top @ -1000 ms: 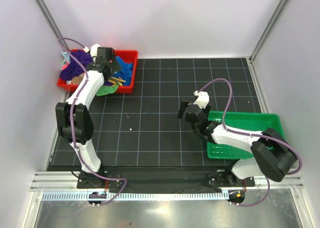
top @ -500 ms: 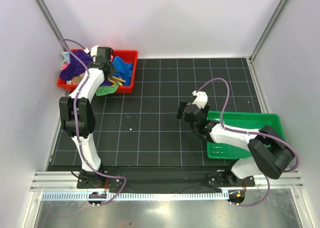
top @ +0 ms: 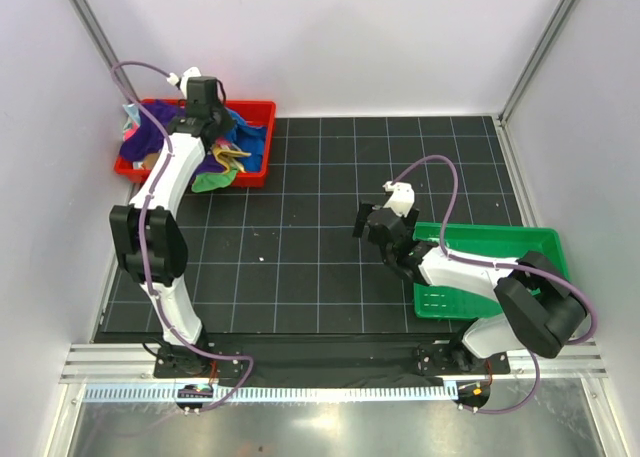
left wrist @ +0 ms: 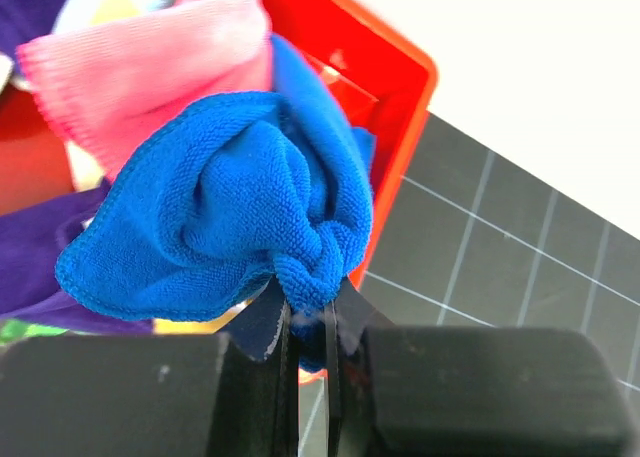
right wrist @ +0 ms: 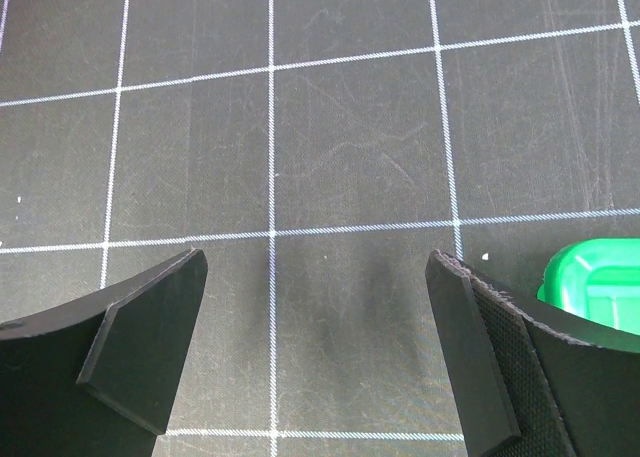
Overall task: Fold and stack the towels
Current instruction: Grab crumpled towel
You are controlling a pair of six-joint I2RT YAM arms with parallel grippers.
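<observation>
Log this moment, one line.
left gripper: shut on blue towel at red tray | right gripper: open, empty, above mat | stage: grasp

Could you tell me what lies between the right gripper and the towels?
Between the right gripper and the heaped cloth towels, the top view shows only bare black gridded mat and the red plastic tray's side wall.

We've got a red tray [top: 256,105] at the far left corner of the black, white-gridded desk [top: 320,237], and a green tray [top: 492,245] at the near right, the two well apart.
</observation>
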